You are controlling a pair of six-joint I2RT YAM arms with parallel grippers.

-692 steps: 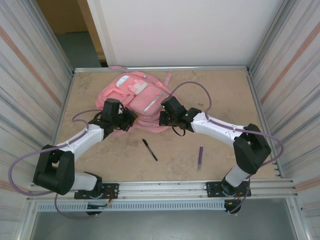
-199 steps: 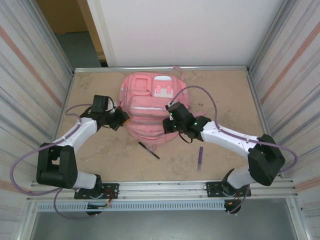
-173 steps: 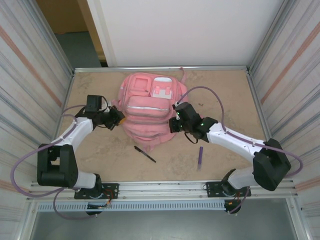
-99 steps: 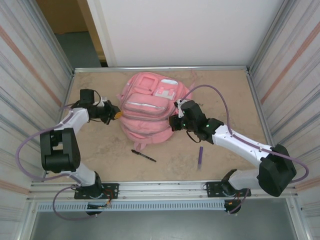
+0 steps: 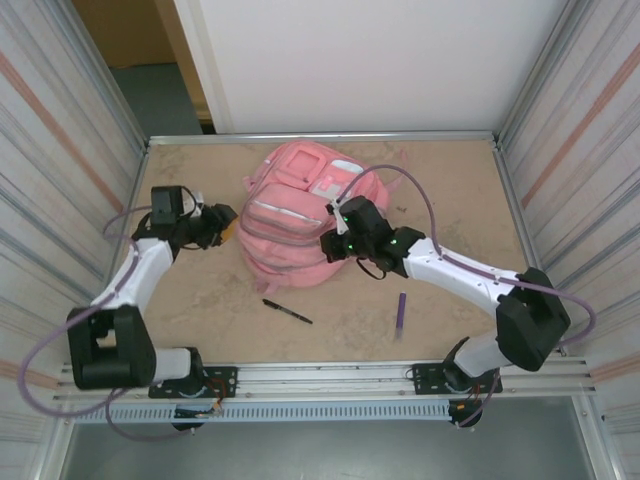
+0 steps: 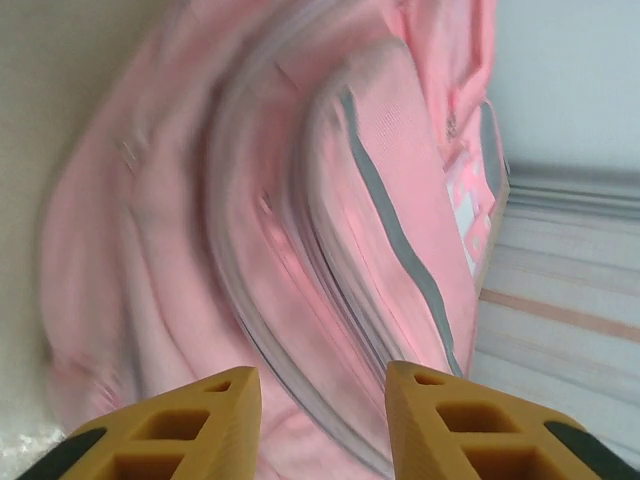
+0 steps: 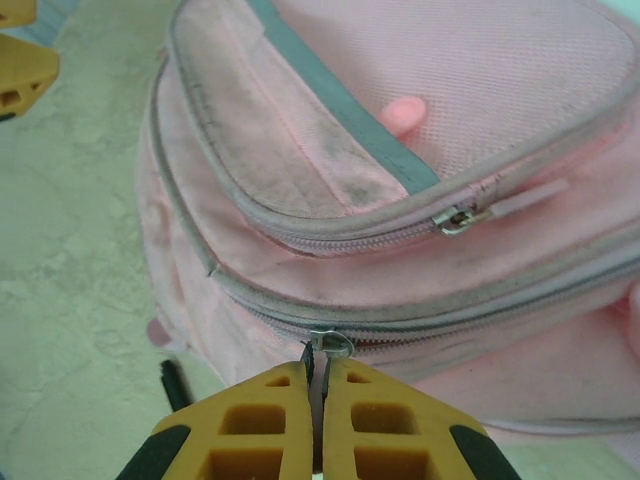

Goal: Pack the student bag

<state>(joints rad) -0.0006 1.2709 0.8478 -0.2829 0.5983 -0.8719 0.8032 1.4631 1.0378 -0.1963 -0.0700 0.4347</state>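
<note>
The student bag point(image 5: 296, 215), a large pink backpack with grey-edged zip pockets, lies mid-table with its front pockets up. My right gripper point(image 5: 328, 245) sits at its near right side. In the right wrist view that gripper point(image 7: 318, 366) is shut on the metal zipper pull point(image 7: 331, 345) of the long lower zip. Just left of the bag, my left gripper point(image 5: 224, 222) stands open. The left wrist view has its yellow fingers point(image 6: 412, 385) spread wide, with the bag point(image 6: 330, 230) close in front and nothing between them.
A black pen point(image 5: 288, 311) lies on the table in front of the bag, also in the right wrist view point(image 7: 172, 385). A purple pen point(image 5: 401, 313) lies to the right, under my right forearm. Corrugated metal walls close in the left and right sides.
The bag has turned and slid on the table over these frames. My right gripper turned a little at its near side. The left gripper drew back to the left, off the bag.
</note>
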